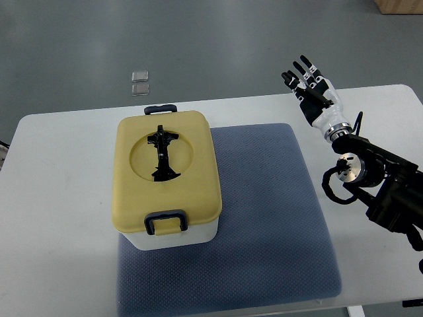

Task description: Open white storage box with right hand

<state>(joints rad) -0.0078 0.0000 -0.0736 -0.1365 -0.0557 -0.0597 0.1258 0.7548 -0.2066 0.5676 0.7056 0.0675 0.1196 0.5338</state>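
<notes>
Near latch (166,220): you see a dark clasp at the near edge of the yellow lid (166,170), apparently fastened.
Box: the white storage box (173,236) sits on the grey mat (264,218), left of centre on the bench (59,218).
Handle: a black handle (162,153) lies flat in the lid's round recess.
Far latch (161,108): a second clasp shows at the far edge.
Risk: if you lift with either clasp fastened, the whole box may tilt or slide.
Right robot hand (310,86): released, fingers spread, holding nothing, at the far right.
Relation: the box lies well apart, left and nearer than the robot hand.
</notes>
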